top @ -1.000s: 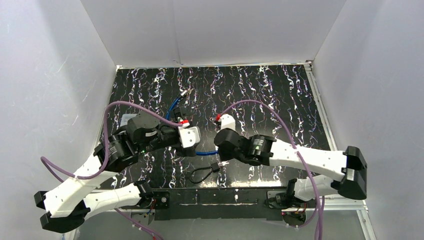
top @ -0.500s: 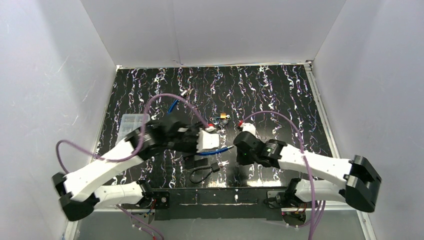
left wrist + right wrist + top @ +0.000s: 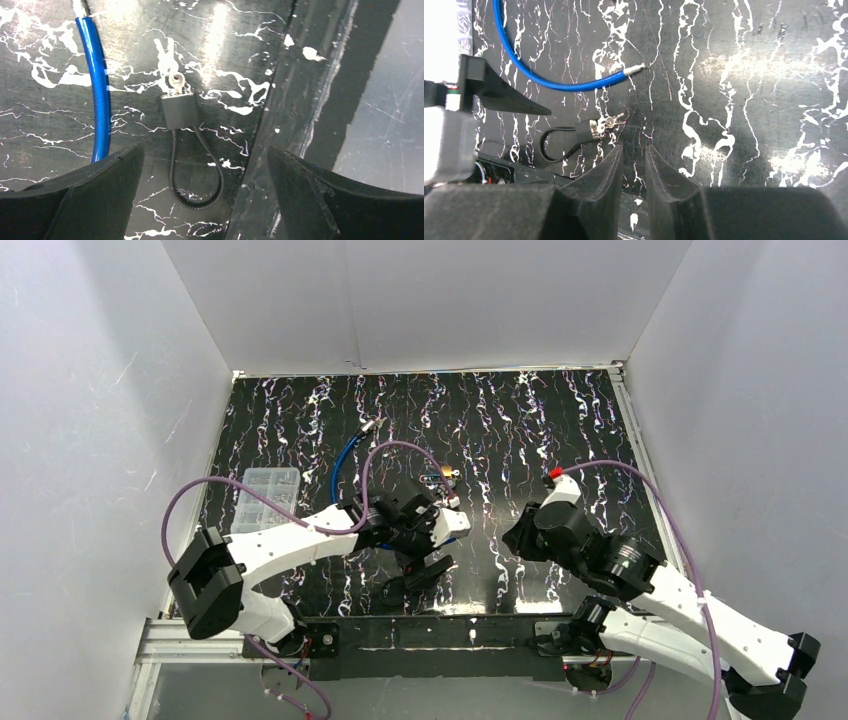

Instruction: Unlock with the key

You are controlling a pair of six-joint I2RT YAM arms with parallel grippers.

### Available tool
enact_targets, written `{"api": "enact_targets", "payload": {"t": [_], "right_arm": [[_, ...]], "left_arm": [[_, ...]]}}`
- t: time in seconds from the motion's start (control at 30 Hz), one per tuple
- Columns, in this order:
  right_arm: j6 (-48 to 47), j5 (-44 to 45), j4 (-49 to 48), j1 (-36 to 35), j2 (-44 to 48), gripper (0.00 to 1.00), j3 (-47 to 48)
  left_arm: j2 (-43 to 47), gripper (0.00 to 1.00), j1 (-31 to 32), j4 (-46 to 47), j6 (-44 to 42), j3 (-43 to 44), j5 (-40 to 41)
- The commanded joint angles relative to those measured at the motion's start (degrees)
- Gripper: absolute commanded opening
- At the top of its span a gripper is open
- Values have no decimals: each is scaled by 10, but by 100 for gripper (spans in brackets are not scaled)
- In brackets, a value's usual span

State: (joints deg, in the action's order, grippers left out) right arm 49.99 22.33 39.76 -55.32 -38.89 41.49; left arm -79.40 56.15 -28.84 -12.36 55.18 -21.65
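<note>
left gripper (image 3: pixel 202 150): jaws wide, empty, hovering right over lock
right gripper (image 3: pixel 634 150): jaws narrow, only a slit apart, nothing between
lock (image 3: pixel 179 111): flat on table (image 3: pixel 240 45), just ahead of left gripper, centred between its jaws; ahead and left of right gripper, well apart
key (image 3: pixel 176 80): looks seated in body, bow sticking out the end away from left gripper
loop (image 3: pixel 195 186): thin cable shackle, both ends in body, lying between left jaws
handling: small, light; body rigid and smooth, likely to skid; loop floppy, no good as a grip
hold: pinch body flats with left; take key bow with right, tiny, turn gently
blue cable (image 3: pixel 97 100): just beside one left jaw, keep clear
</note>
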Motion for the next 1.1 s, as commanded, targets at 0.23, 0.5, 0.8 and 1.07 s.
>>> {"api": "enact_targets", "payload": {"t": [0.23,0.5,0.8,1.07], "right_arm": [[22,75,91,11,45,32,92],[25,85,108,14,51,33,111],[28,89,125,14,60,34,129],[20,96,145,14,60,35,148]], "left_arm": [[-69,88,23,112,41,-44,73],[-95,85,25,148,26,-69,74],[-124,75,30,185,15,-95,66],[-147,39,40,160,-14,-85,59]]}}
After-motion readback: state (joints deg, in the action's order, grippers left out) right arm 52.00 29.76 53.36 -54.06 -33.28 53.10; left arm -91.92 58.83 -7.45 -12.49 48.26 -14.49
